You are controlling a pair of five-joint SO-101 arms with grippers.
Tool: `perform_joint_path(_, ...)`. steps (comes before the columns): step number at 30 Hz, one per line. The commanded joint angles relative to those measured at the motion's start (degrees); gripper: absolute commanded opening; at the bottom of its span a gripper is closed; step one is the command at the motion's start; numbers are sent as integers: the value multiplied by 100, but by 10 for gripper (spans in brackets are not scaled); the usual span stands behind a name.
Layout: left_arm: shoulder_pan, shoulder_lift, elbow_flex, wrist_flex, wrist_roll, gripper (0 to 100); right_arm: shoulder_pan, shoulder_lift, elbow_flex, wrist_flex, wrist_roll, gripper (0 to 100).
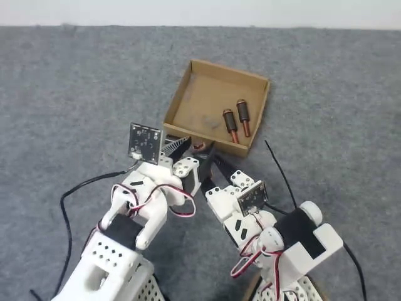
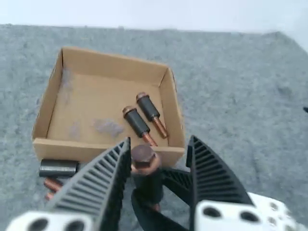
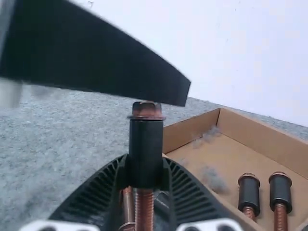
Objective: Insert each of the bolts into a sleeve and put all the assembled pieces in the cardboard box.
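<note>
Setting: we see a grey carpeted surface [image 1: 75, 81] with a white wall [image 3: 231, 43] behind it
Cardboard box: the cardboard box [image 1: 177, 93] sits open just beyond both arms, with two finished pieces [image 1: 229, 122] lying side by side inside
Right end effector: the right end effector [image 3: 144, 166] pinches a black sleeve [image 3: 145, 144] upright, just in front of the box's near wall
Bolt: a copper bolt [image 3: 146, 110] stands in that sleeve, head resting on its top and shank showing below, so we judge it seated
Left end effector: the left end effector [image 2: 160, 142] is spread, one finger on each side of the bolt head, not gripping it
Left to do: a loose sleeve [image 2: 57, 168] and two loose bolts [image 2: 50, 185] lie outside the box, by its near wall
Doing it well: we would draw the left arm clear first, then have the right arm lift the piece over the near wall, pinched firmly so the bolt cannot slip out, and let go low beside the other two
</note>
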State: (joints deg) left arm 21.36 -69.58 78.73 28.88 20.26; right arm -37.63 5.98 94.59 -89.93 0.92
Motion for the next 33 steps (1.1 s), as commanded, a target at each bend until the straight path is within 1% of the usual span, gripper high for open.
perform_joint_path(1,105,-870,-620,862,44,181,75,-48,35,-48,114,6)
perform_joint_path(8,70,-2673,-180,1574,35,181,75,-48,62,-48,114,6)
perform_joint_path(12,-387,-3516,48,1846,35,181,84,-48,70,-48,114,6)
perform_joint_path(22,-2215,-3455,-22,1916,35,181,92,-48,70,-48,114,6)
perform_joint_path(24,-2549,-3455,4,2092,-53,181,180,-48,70,-48,114,6)
perform_joint_path(29,-3024,-3455,338,2813,-730,180,259,-48,70,-57,114,6)
perform_joint_path(33,-3420,-3455,822,2892,-800,180,259,-48,70,-57,114,6)
